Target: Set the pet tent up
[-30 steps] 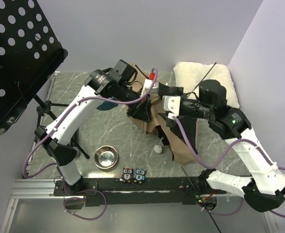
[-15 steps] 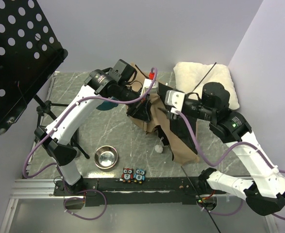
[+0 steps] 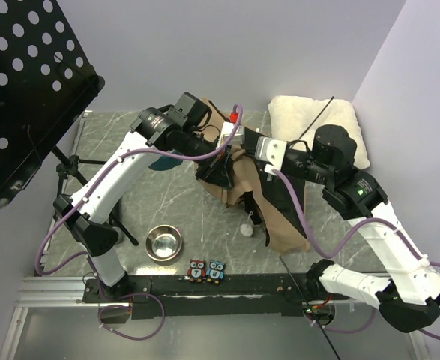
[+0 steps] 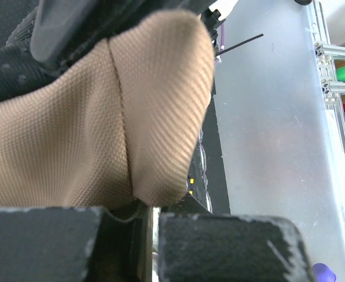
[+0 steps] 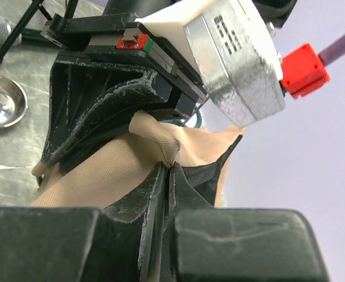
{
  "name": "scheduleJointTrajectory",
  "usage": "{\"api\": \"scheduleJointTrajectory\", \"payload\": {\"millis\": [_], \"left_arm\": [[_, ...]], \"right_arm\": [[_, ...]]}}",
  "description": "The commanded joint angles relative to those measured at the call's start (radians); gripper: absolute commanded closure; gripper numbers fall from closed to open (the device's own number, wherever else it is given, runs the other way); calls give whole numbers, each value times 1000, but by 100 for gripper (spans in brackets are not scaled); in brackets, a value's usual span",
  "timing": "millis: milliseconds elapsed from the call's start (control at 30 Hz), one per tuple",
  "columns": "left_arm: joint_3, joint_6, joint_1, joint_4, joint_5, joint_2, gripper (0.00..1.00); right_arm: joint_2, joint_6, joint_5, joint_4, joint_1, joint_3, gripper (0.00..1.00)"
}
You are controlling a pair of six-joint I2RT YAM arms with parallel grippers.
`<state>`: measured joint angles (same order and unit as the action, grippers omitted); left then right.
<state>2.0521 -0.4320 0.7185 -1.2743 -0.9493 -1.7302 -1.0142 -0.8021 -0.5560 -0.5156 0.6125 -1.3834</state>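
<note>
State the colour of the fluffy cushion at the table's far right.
White cushion; top external view shows it best.

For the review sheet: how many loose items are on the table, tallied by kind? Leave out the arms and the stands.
tent: 1
cushion: 1
metal bowl: 1
owl figures: 2
teal thing, mostly hidden: 1
Total: 6

The pet tent is tan and black, the table grey-marbled.
</note>
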Motion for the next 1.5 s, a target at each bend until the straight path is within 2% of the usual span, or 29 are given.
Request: {"api": "scheduleJointTrajectory", "payload": {"millis": [0, 200, 500, 800, 867, 967, 1200, 1300, 1333, 1367, 1400, 1467], "left_arm": [[-18, 67, 2, -94, -49, -23, 99], [-47, 76, 10, -91, -66, -25, 99], [-30, 93, 10, -76, -71, -34, 99], [-18, 72, -8, -73, -52, -6, 99], [-26, 70, -48, -62, -62, 15, 99], [-91, 59, -126, 1, -98, 75, 99], [-508, 130, -252, 461, -31, 409, 99], [-657, 159, -289, 648, -5, 513, 99], [-706, 173, -297, 700, 7, 544, 98], [-780, 173, -301, 751, 39, 587, 79], [-806, 167, -303, 757, 61, 606, 68], [-822, 115, -315, 693, 90, 632, 57]], "right_arm": [[-15, -83, -44, 51, 3, -62, 95], [-34, -219, -41, -6, 30, -97, 92], [2, -445, 2, -76, 119, -29, 87], [-83, -427, -1, -231, 168, -115, 80], [-83, -392, -2, -245, 168, -117, 76], [-63, -300, 25, -187, 161, -105, 61], [-44, 30, -19, -60, 38, -103, 24], [-47, 167, -61, -46, -37, -88, 18], [-49, 208, -67, -47, -57, -80, 17], [-49, 272, -76, -49, -86, -65, 16], [-49, 294, -84, -52, -100, -54, 15], [-41, 340, -90, -49, -128, -29, 15]]}}
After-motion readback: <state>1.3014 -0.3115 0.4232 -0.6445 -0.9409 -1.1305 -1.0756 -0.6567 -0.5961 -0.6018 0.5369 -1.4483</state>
